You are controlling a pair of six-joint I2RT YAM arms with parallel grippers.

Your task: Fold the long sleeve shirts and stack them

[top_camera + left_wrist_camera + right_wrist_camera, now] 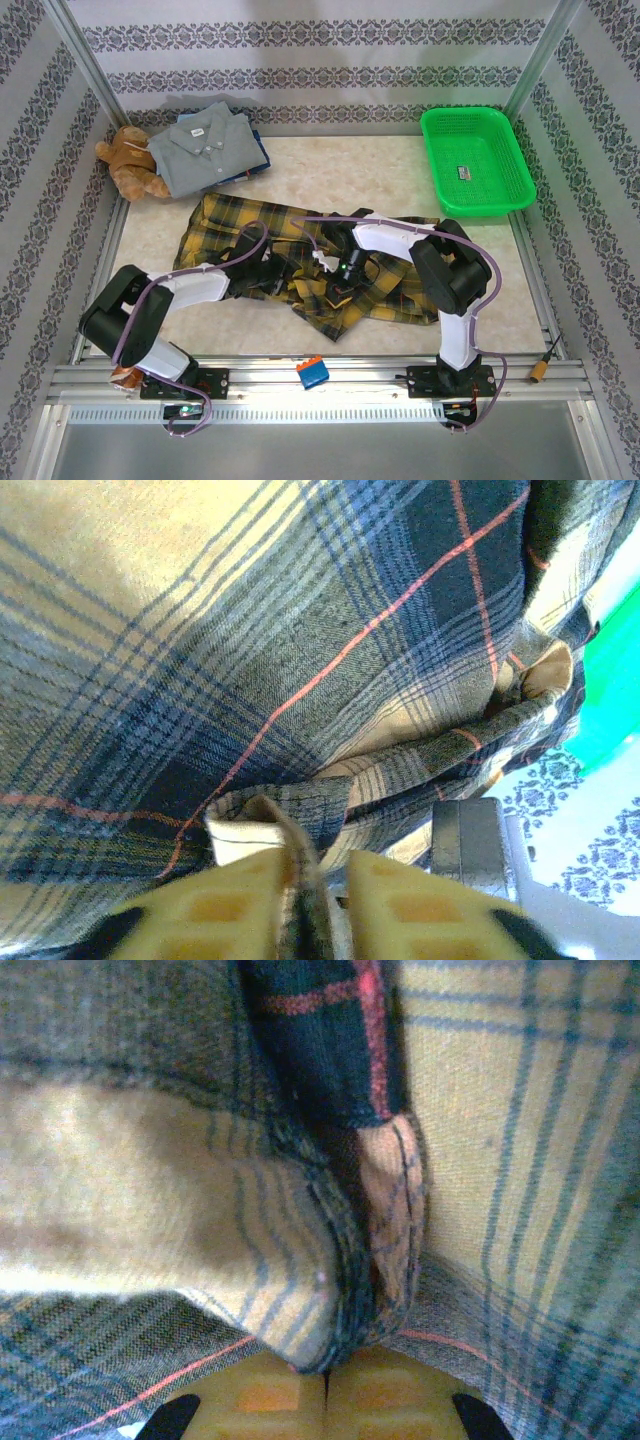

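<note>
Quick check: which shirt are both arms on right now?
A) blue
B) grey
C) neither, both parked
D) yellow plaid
D: both arms reach onto the plaid shirt mid-table, and the wrist views show the left jaws and right jaws closed on its checked cloth. The grey shirt lies folded at the far left, untouched.

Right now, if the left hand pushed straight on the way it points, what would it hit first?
The plaid shirt: the left hand pinches a fold of it, and more cloth bunches directly ahead. What's beyond is hidden.
</note>
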